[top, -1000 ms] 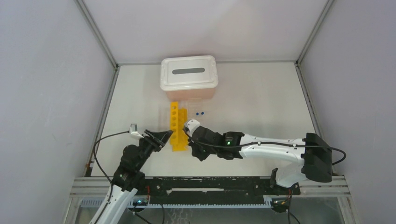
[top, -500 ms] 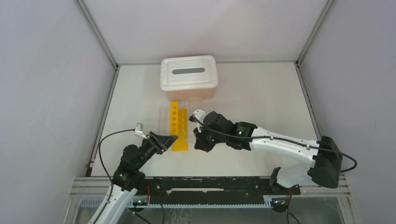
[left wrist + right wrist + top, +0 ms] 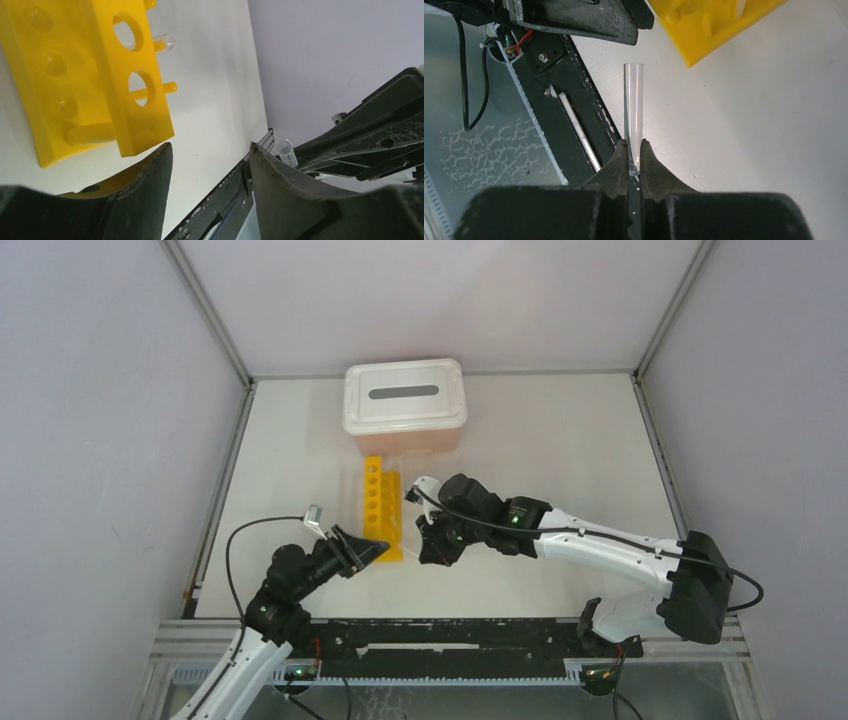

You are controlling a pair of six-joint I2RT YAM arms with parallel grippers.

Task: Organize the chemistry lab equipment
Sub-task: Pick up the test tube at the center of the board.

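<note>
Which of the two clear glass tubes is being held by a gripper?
The tube pinched by its end in the right gripper, open mouth pointing away. The other tube sits in the yellow rack, in no gripper.

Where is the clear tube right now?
In the right wrist view, the clear tube sits pinched in the right claw, below and left of the near end of the yellow rack.

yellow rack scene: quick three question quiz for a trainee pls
1. True or false: the right gripper is shut on a clear tube.
2. The left gripper is: A open, B shut on a cap, C out of every view.
3. What colour is the rack with round holes?
Key: 1 true; 2 A; 3 yellow.
</note>
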